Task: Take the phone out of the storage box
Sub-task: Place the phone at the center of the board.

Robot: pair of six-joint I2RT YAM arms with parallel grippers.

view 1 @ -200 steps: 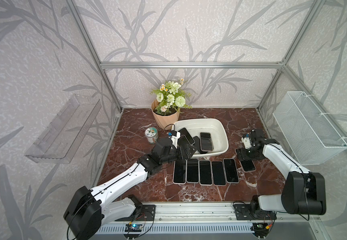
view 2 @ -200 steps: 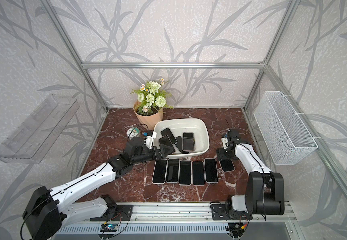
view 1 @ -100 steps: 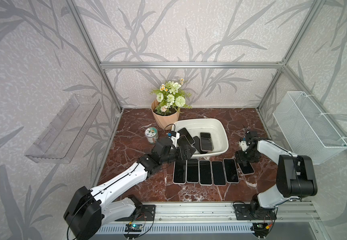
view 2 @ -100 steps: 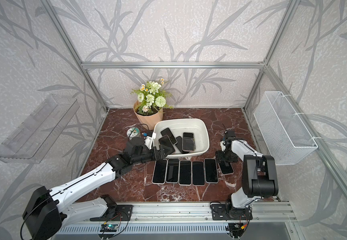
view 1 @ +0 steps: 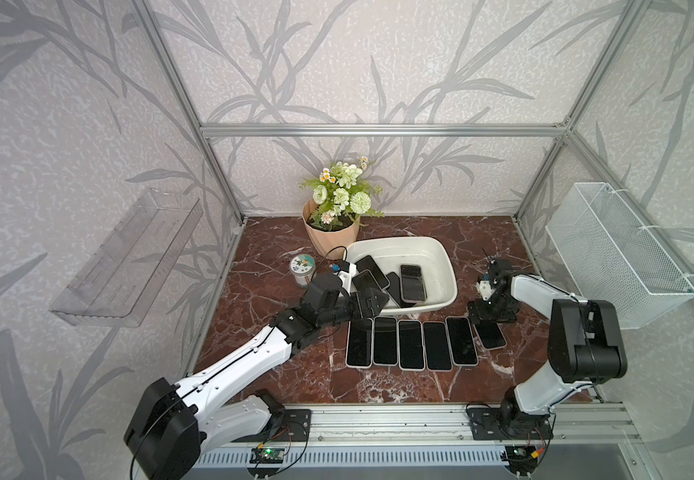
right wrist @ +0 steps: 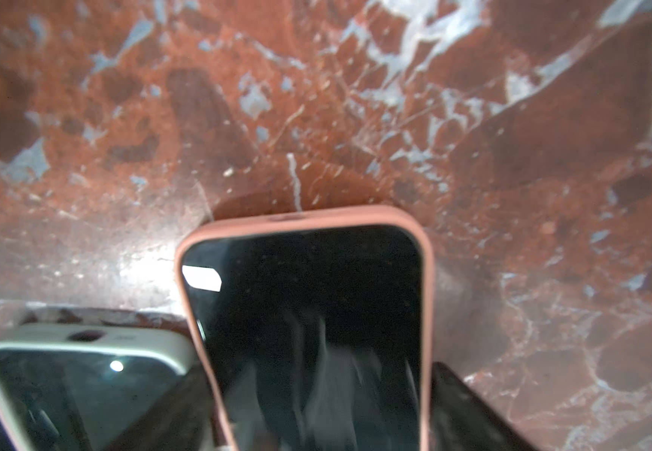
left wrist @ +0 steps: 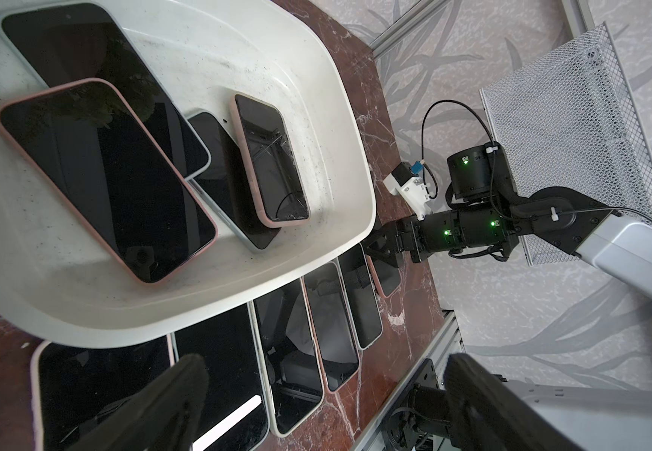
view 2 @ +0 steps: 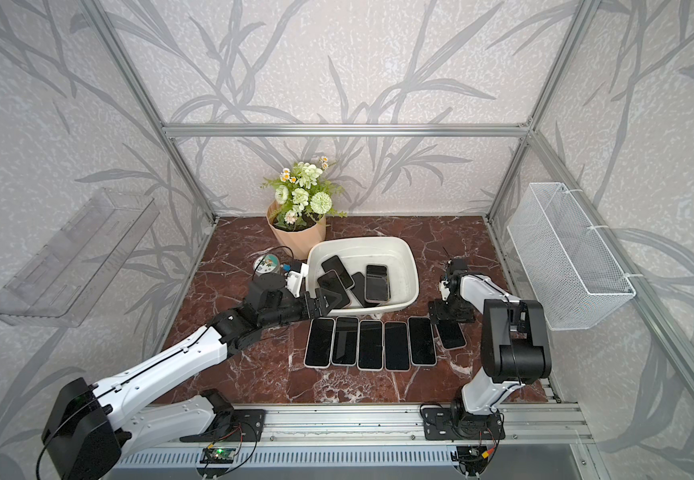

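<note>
The white storage box stands mid-table with several dark-screened phones in it, among them a pink-cased phone. My left gripper hangs open and empty at the box's near left corner, above the row of phones. My right gripper is open, right of the box. Its fingers flank the far end of another pink-cased phone, which lies flat on the table.
Several phones lie side by side in front of the box. A flower pot and a small tin stand behind and left of it. A wire-mesh basket hangs on the right wall, a clear tray on the left.
My right gripper's jaws have widened around the pink-cased phone on the table, and that arm's elbow has swung toward the back. The left arm has hardly moved.
</note>
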